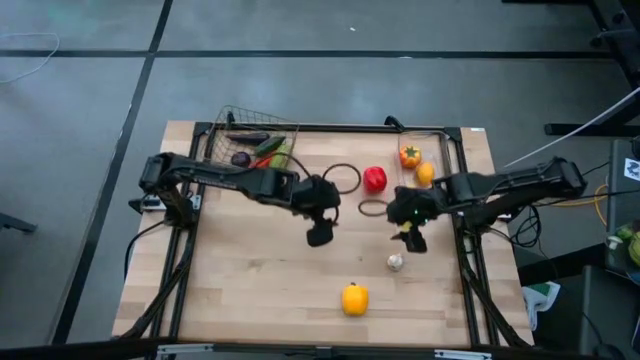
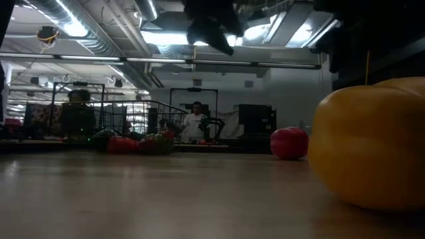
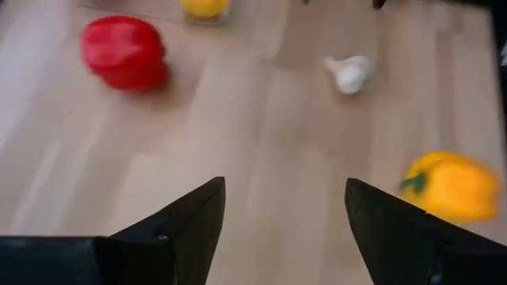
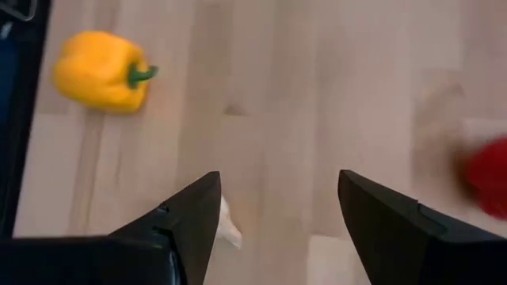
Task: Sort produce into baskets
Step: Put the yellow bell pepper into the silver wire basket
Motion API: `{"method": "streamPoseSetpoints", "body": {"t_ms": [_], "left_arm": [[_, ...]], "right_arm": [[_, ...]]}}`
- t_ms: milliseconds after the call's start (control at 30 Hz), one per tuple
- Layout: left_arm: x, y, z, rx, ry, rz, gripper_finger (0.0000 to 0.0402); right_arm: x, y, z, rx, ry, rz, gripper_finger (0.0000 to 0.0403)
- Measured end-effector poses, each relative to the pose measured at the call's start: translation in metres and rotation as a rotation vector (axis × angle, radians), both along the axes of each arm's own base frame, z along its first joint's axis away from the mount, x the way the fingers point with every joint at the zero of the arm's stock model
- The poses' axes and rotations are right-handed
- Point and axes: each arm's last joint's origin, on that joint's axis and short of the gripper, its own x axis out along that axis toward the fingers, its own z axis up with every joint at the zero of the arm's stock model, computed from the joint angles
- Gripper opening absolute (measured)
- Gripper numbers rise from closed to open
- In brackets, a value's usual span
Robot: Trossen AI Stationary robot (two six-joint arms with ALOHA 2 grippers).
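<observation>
Your left gripper (image 1: 320,236) and right gripper (image 1: 411,240) hover mid-frame, fingers apart and empty, with bare table (image 1: 250,290) below them.

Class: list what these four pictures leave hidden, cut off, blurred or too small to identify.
- Wire basket, high view: its produce overlaps; the pieces are too small to name.
- Clear bin, high view: its walls barely show.
- Yellow pepper, low view: the right edge cuts it off, and it hides the table behind it.
- Garlic bulb, right wrist view: mostly behind a finger of the right claw.
- Red pepper, right wrist view: blurred and cut by the edge.
</observation>
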Motion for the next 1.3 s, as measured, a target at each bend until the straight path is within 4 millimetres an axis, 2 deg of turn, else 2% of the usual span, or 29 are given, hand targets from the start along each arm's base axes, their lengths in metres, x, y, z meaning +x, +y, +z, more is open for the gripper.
{"method": "streamPoseSetpoints", "body": {"t_ms": [167,267,500,733,1033,1200,1300], "left_arm": [[0.007,-0.027,-0.003,-0.060,-0.059,-0.006,0.0255],[0.014,-0.043,-0.014,-0.064,-0.062,-0.040,0.0255],[0.025,-0.077,-0.050,-0.057,0.010,-0.109,0.0255],[0.031,-0.107,-0.089,-0.083,0.101,-0.176,0.0255],[0.037,-0.135,-0.122,-0.126,0.116,-0.267,0.0255],[0.041,-0.149,-0.138,-0.147,0.096,-0.274,0.0255],[0.041,-0.150,-0.143,-0.156,0.106,-0.262,0.0255]], "right_arm": [[0.002,0.020,-0.009,0.014,-0.068,0.086,0.0253],[0.004,0.030,-0.012,0.028,-0.124,0.130,0.0253],[0.007,0.055,-0.033,0.028,-0.155,0.217,0.0253],[0.011,0.084,-0.061,0.009,-0.094,0.294,0.0253],[0.027,0.110,-0.089,0.033,-0.091,0.366,0.0253],[0.033,0.114,-0.095,0.030,-0.123,0.413,0.0253],[0.034,0.114,-0.099,0.008,-0.114,0.402,0.0253]]}}
